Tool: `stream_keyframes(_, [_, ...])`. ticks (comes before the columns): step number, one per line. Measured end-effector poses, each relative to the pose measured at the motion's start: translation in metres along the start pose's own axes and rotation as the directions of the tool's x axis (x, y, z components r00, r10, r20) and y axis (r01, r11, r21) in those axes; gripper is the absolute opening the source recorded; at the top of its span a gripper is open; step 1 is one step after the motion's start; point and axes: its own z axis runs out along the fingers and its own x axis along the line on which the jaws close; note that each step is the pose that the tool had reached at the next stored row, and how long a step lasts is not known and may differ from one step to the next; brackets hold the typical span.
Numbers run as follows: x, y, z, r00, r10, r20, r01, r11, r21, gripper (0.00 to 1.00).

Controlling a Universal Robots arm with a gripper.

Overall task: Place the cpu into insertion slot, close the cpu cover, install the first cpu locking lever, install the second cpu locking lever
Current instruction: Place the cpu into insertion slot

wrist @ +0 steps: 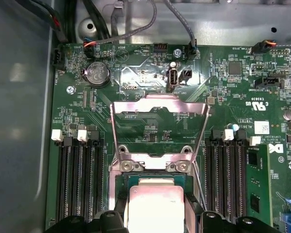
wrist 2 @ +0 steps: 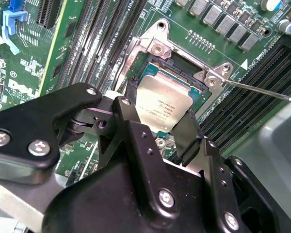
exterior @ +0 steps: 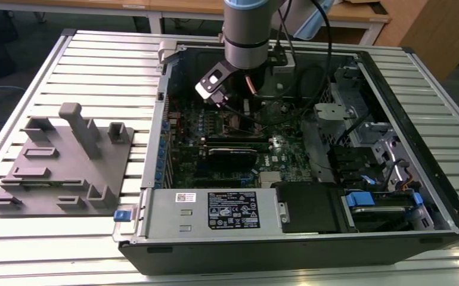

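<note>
One arm (exterior: 245, 36) pointing down, pincer (wrist 2: 159, 104) clasping cpu (wrist 2: 167, 97) in insertion slot (wrist 2: 179, 70)

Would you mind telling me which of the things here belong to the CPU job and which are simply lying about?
Job in hand: cpu at the insertion slot; raised cpu cover; a locking lever; gripper at the cpu.
Lying about: grey fixture block on the table; labelled grey box; coin battery; memory slots.
</note>
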Motion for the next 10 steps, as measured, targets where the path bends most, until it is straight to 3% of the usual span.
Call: stream_keyframes(10, [0.0020,-0.0023,0.0018,1.0000,0.000,-0.0003,0.000,1.0000,0.0002,0.54])
